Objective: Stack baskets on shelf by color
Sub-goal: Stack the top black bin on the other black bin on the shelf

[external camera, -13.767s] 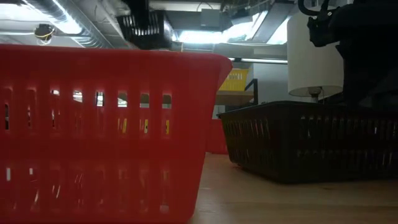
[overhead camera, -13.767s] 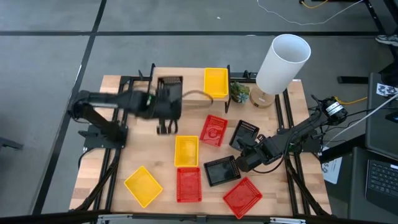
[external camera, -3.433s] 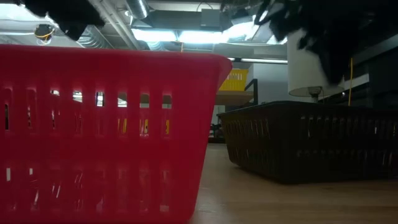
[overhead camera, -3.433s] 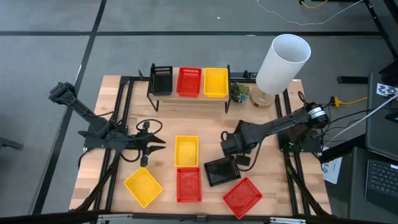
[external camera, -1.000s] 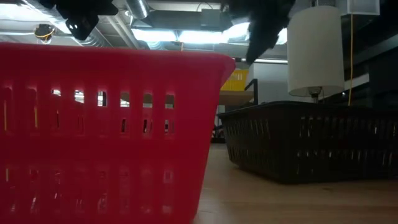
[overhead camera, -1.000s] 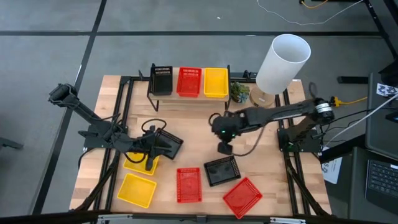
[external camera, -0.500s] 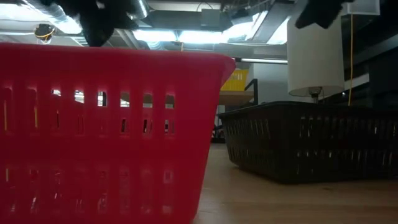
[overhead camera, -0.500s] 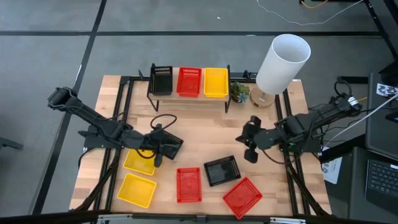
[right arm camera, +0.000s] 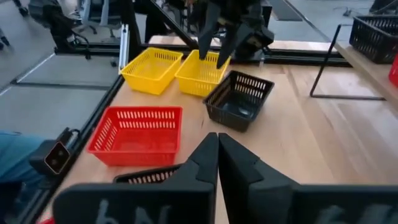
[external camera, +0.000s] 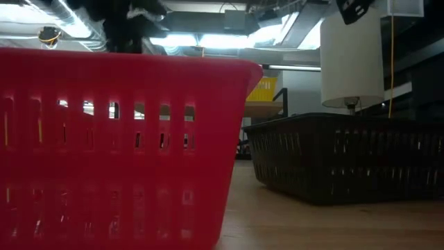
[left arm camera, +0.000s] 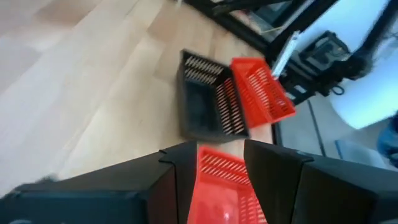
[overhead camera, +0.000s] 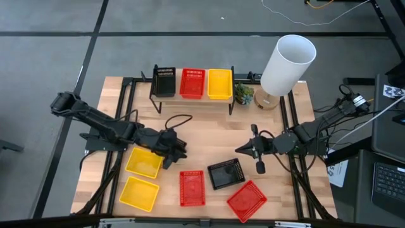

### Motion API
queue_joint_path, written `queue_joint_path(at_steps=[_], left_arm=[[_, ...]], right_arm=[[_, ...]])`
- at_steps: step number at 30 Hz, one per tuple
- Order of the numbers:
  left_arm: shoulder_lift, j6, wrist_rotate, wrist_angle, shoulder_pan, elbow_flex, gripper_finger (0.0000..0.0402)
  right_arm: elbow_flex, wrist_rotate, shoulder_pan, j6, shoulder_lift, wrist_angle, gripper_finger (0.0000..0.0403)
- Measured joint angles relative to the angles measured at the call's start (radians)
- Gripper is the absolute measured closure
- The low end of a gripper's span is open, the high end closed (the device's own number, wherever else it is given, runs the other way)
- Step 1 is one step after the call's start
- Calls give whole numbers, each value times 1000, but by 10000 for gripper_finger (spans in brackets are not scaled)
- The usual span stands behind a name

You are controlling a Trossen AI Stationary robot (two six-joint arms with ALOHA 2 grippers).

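Shelf (overhead camera: 193, 96) as landmark: holds black basket (overhead camera: 164, 81), red basket (overhead camera: 192, 82), yellow basket (overhead camera: 219, 83), one per colour.

Left gripper (overhead camera: 174, 151) well in front of shelf, fingers spread, empty, beside yellow basket on table (overhead camera: 143, 162).

Second yellow (overhead camera: 139, 192), red (overhead camera: 192, 188), black (overhead camera: 226, 174), tilted red (overhead camera: 246, 200) lie farther out from shelf.

Right gripper (overhead camera: 255, 154) clenched, empty, just shelf-side of black one.

Judgement: left arm nearer yellows; nearer yellow's long axis slants across table.
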Motion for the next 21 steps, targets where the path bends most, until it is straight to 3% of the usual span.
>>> queue_joint_path(at_steps=[7,13,21], left_arm=[[41,27,-1,-252,6,142,276],[64,-83,-51,-407,6,183,276],[223,-280,-85,-516,6,180,276]], right_arm=[[7,-57,0,-10,1,9,377],[7,-50,-2,-11,1,10,313],[8,-51,-2,21,3,-64,252]])
